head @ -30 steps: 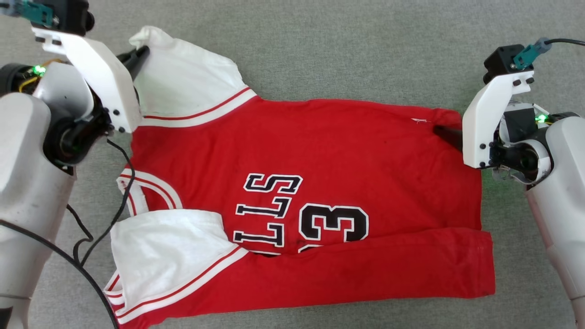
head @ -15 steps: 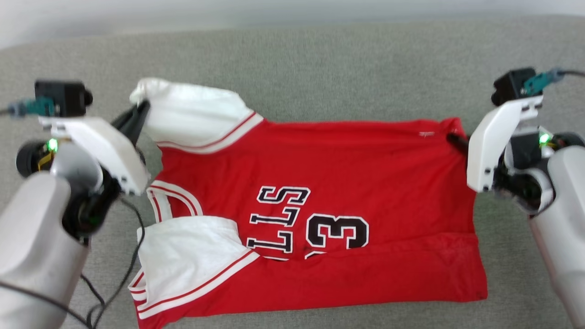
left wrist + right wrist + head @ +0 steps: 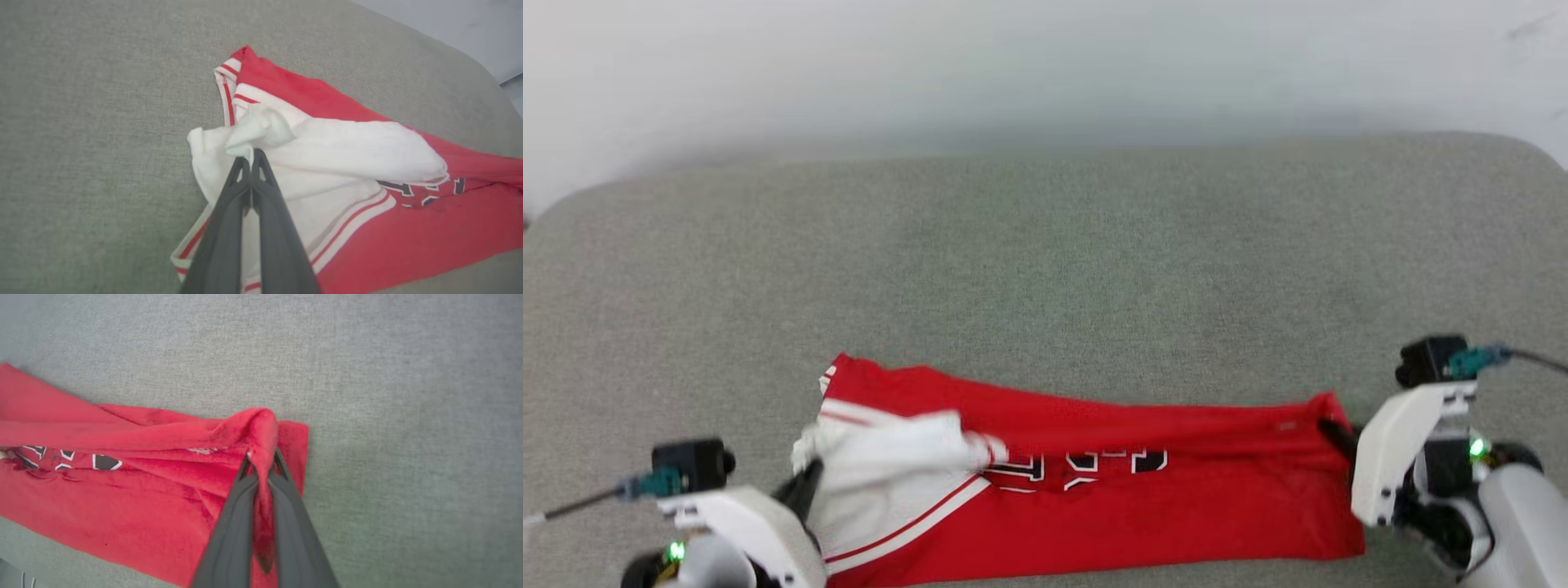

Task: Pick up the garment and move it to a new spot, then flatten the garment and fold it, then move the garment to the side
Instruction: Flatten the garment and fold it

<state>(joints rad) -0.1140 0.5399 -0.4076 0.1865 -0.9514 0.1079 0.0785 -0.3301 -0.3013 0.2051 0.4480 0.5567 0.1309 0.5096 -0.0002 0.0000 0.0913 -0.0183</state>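
While left tool (image 3: pixel 251 156) pinches sleeve (image 3: pixel 347 151), right tool (image 3: pixel 262 458) clamps garment (image 3: pixel 122 498) (red corner (image 3: pixel 261 420))

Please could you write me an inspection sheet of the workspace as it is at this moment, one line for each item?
Surface: grey cloth surface with rounded far corners; no stains seen.
Job's things: garment on the near side, its far edge raised and partly hiding the lettering; white sleeve bunched at its left end.
Clutter: nothing seen.
Tools: left tool shut on the white sleeve; right tool shut on the garment's red corner.
Cables: left cable and right cable run outward, away from the garment.
Surroundings: pale wall behind the surface.
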